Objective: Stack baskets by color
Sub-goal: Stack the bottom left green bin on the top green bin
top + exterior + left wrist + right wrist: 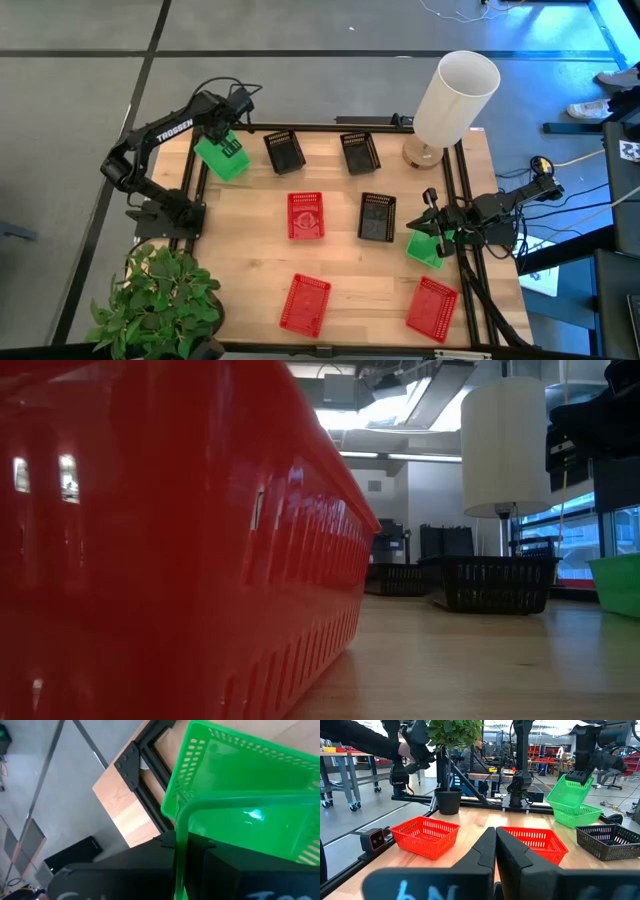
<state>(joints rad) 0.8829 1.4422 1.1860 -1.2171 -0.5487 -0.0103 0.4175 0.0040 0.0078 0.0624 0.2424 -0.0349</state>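
My left gripper point(224, 133) is at the table's far left corner, shut on a bright green basket point(222, 157). That basket hangs tilted over a second green basket point(577, 815), which sits on the table. A third green basket point(424, 249) lies at the right edge, just beside my right gripper point(430, 222). That gripper is shut, level, and has nothing between its fingers point(487, 845). Three black baskets point(285, 152) point(360, 152) point(377, 217) and three red baskets point(306, 215) point(305, 303) point(432, 307) lie singly on the table. My left gripper pinches the green basket's side wall at its rim point(179, 827), with the wall running edge-on between the two fingers. The fingers slant down from above. The basket hangs tilted, its low corner point(555, 802) close over the second green basket; whether they touch I cannot tell.
A tall white lamp shade point(455, 95) stands at the far right corner. A potted plant point(160, 300) fills the near left corner. A black frame rail point(470, 270) runs along the right edge. In the low view, a red basket point(180, 540) blocks the left half.
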